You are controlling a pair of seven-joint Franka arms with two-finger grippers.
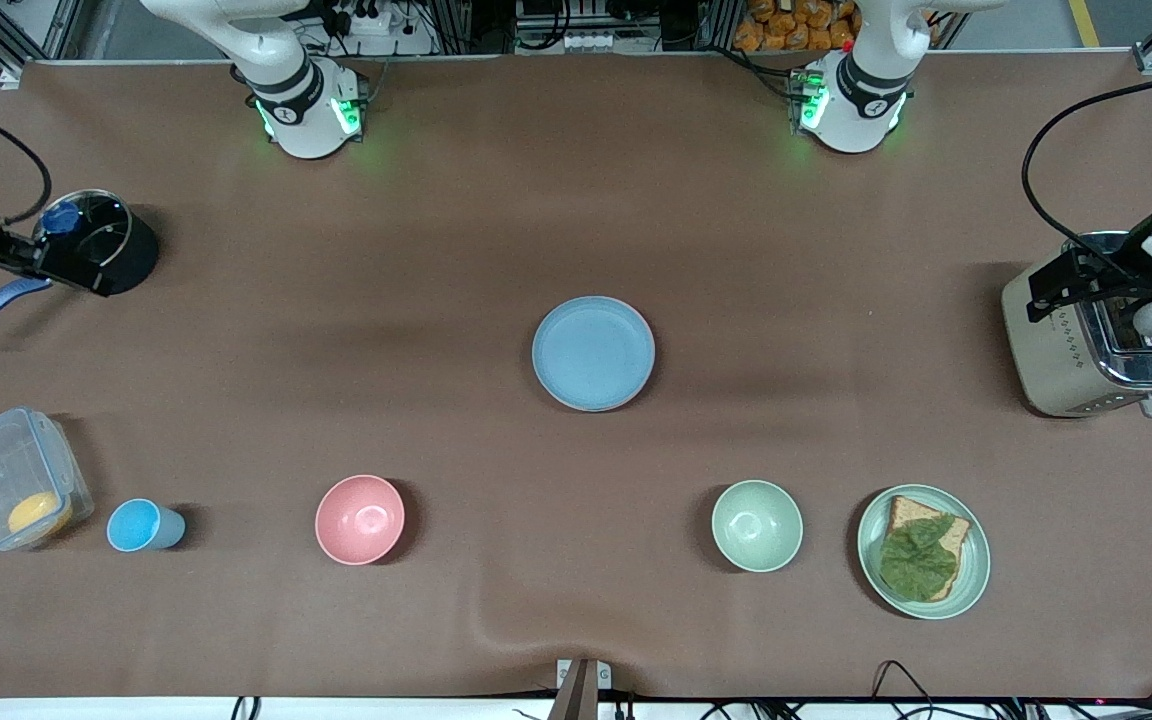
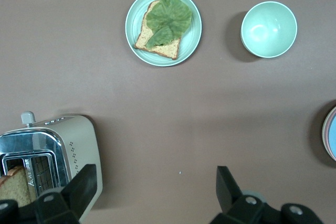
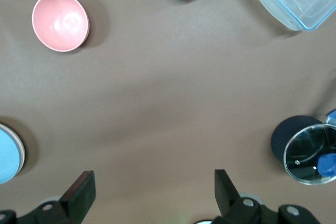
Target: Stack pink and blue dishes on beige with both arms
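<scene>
The light blue plate [image 1: 593,352] lies at the middle of the table, on top of a stack. A thin pale pink rim [image 1: 650,345] peeks out beneath it; the beige plate is hidden under them. The stack's edge also shows in the left wrist view as the blue plate [image 2: 333,141] and in the right wrist view as the blue plate [image 3: 7,155]. My left gripper [image 1: 1071,282] [image 2: 156,184] hangs open and empty over the toaster at the left arm's end. My right gripper [image 1: 41,262] [image 3: 153,186] hangs open and empty over the black pot at the right arm's end.
A toaster [image 1: 1096,350] and a green plate with toast and lettuce [image 1: 924,550] stand toward the left arm's end, beside a green bowl [image 1: 757,525]. A pink bowl [image 1: 360,519], a blue cup [image 1: 141,525], a clear container [image 1: 11,478] and a lidded black pot [image 1: 101,240] stand toward the right arm's end.
</scene>
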